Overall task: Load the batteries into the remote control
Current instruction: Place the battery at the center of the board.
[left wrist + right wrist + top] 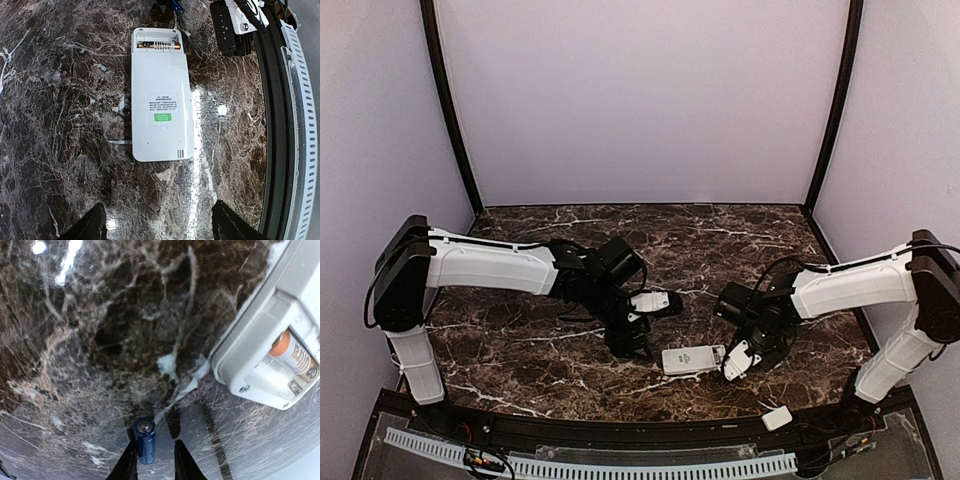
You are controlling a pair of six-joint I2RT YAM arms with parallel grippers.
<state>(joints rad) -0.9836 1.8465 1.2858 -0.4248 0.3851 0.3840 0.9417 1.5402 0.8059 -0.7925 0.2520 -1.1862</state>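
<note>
White oblong plastic remote control (693, 359) lies face down near-centre on dark marble table (520, 350), battery bay open at its right end. Tiny blue cylindrical battery (145, 440) sits just right of it, between right gripper's (155, 447) slightly parted jaws. Just left of remote, left gripper (159, 207), jaws wide apart.

We see a white remote control (160, 95) bearing a green label (163, 118), a blue battery (145, 440), an orange-and-black battery (295, 357), and a dark brown marble-patterned table (540, 340) veined white and tan.
</note>
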